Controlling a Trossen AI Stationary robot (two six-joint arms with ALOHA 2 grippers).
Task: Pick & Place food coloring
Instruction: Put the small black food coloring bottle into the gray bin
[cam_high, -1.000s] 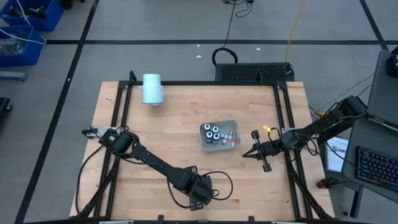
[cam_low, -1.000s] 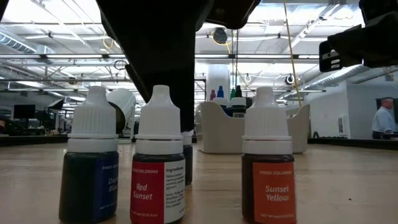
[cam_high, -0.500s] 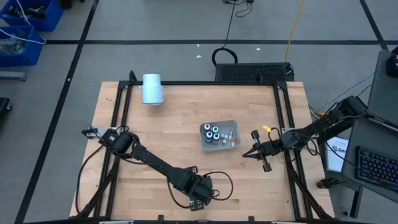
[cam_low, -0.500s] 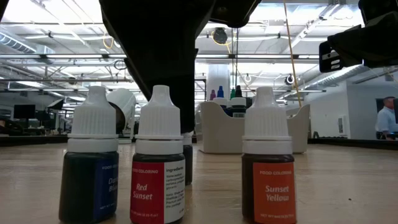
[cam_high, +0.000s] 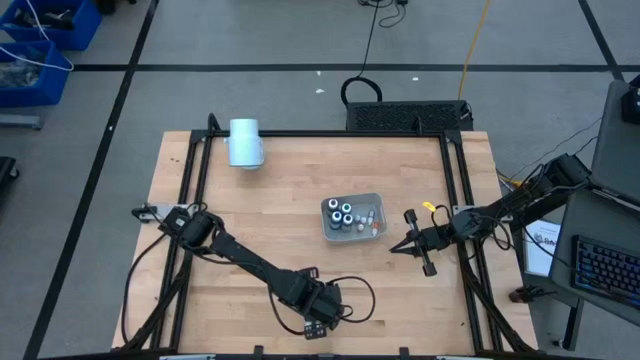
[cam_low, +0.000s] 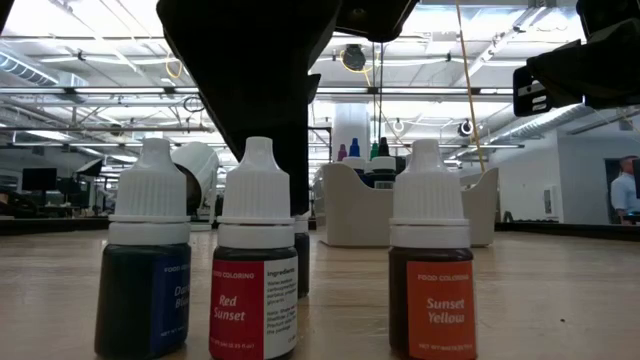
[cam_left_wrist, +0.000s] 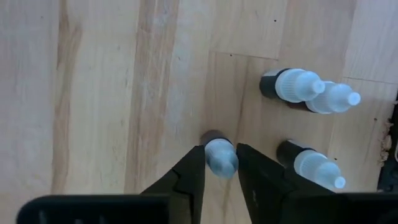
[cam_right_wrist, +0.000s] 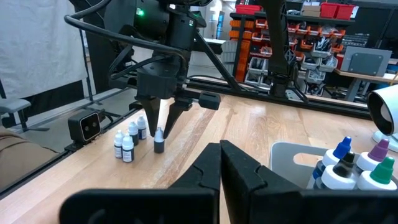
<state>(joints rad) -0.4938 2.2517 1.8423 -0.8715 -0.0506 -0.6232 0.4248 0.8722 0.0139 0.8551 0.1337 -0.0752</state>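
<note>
Wooden surface (cam_high: 300, 210) is seen from above, with both dark arms over it. The left claw (cam_left_wrist: 220, 163) is lowered near the front edge, its two fingers (cam_left_wrist: 186, 180) clamped on the white cap of one small dark food coloring bottle (cam_left_wrist: 218, 154) standing upright. Three more bottles (cam_left_wrist: 308, 93) stand just beside it, labelled dark blue (cam_low: 147, 262), Red Sunset (cam_low: 254, 262) and Sunset Yellow (cam_low: 432, 262). A translucent tray (cam_high: 374, 199) near the middle holds other bottles with coloured tops (cam_right_wrist: 344, 148). The right claw (cam_right_wrist: 221, 163) is held with fingers together, empty, beside the tray. A pale blue cylinder (cam_high: 245, 142) lies at the far edge
</note>
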